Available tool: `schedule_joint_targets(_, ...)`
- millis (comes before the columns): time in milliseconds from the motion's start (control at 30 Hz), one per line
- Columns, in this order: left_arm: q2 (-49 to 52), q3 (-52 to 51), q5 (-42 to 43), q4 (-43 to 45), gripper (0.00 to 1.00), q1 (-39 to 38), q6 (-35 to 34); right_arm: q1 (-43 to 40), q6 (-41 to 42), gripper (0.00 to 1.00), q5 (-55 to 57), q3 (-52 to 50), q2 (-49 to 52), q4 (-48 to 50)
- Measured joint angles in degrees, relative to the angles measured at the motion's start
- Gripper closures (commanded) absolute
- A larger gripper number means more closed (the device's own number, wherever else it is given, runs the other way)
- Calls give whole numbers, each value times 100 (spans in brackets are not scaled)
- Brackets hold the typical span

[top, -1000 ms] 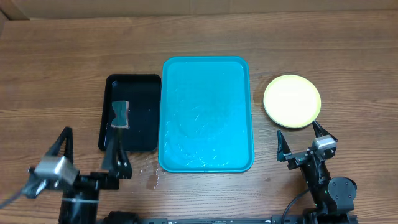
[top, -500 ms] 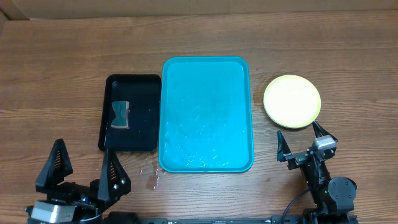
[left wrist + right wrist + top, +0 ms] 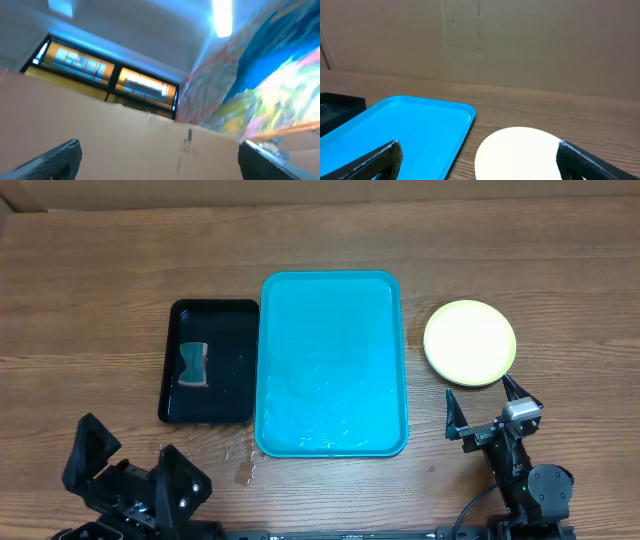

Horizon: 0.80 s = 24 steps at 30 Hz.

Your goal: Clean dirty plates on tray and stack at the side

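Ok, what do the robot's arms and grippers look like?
The left gripper and right gripper are black, each with two triangular fingers. The right arm is black too, with a small silver-grey block at the wrist and a thin cable looping beside its base.

Whether others lie under the round pale yellow-green plastic plate (image 3: pixel 469 342) cannot be told; the right wrist view cuts off its near edge. The overhead's near edge clips the left gripper (image 3: pixel 130 440). The small grey object (image 3: pixel 193 364) in the black rectangular plastic tray (image 3: pixel 228 330) looks like a bow-tie-shaped sponge.
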Motion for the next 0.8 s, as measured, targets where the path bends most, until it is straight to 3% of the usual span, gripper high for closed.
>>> schedule_joint_targets(433,-7,-1207,-7,841,0,0,-83,0,2,0,2,0,0,-2)
schedule_joint_targets(800,-7,-1613,-142,332,0,179,-83,0,0,0,2,0,0,-2)
